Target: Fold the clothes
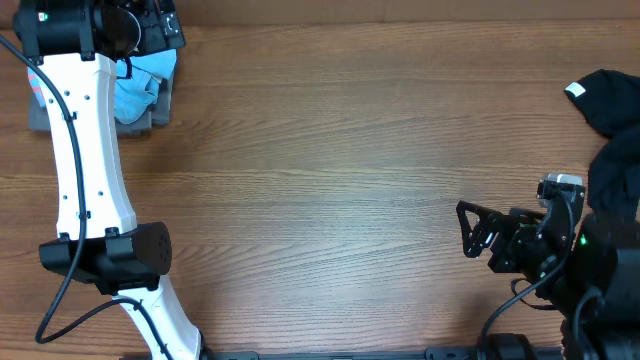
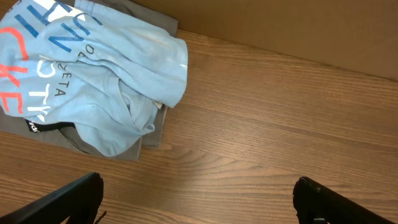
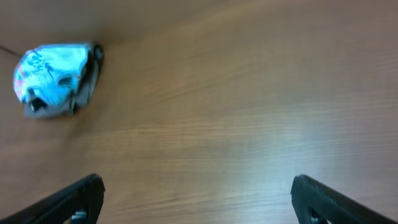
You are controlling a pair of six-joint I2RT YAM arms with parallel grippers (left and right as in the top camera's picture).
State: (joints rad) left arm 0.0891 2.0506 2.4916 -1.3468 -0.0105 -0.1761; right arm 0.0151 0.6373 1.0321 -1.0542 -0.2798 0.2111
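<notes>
A crumpled light-blue T-shirt with pink and blue lettering lies on a folded grey garment at the table's far left corner. The left wrist view shows the same T-shirt bunched on the grey garment. My left gripper hovers just beside this pile, open, with only bare wood between its fingers. A black garment with a white label lies at the far right. My right gripper is raised at the right, open and empty, facing the distant T-shirt.
The wooden table stretches between the two piles. The left arm's white link runs along the left edge.
</notes>
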